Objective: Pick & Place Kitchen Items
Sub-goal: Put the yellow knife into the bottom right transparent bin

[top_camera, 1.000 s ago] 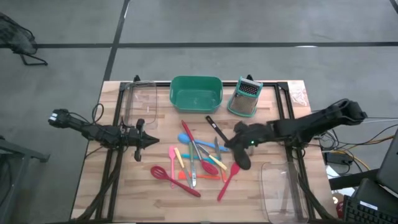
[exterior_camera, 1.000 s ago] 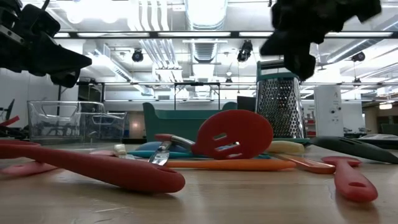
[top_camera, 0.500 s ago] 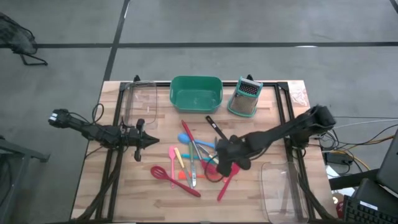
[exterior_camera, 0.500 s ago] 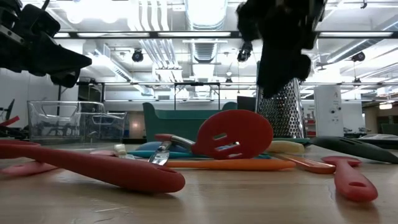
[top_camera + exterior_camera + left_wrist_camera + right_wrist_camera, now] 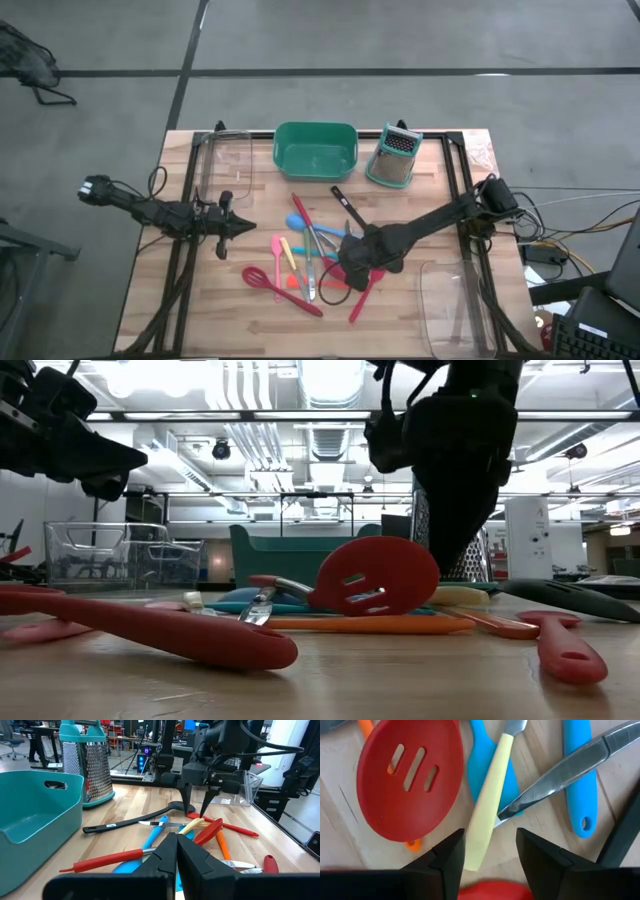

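Note:
Several slim utensils lie in a loose pile (image 5: 312,255) at the table's middle: a red slotted spoon (image 5: 407,785), a yellow-handled tool (image 5: 487,805), a blue spatula (image 5: 482,775), a metal knife (image 5: 560,775), a black ladle (image 5: 135,820) and others. My right gripper (image 5: 350,265) is open and points down over the pile's right side. In the right wrist view (image 5: 489,834) its fingers stand on either side of the yellow handle's free end. My left gripper (image 5: 245,228) is shut and empty, above the table left of the pile.
A teal tub (image 5: 316,148) and a steel grater (image 5: 393,157) stand at the far edge. A clear container (image 5: 225,160) sits at the far left and another (image 5: 447,300) at the near right. A red spoon (image 5: 150,630) lies near the front edge.
My right gripper has gone toward the table's front edge and down, from beside the black ladle's bowl to just over the red slotted spoon and the yellow handle. The utensils have stayed where they were.

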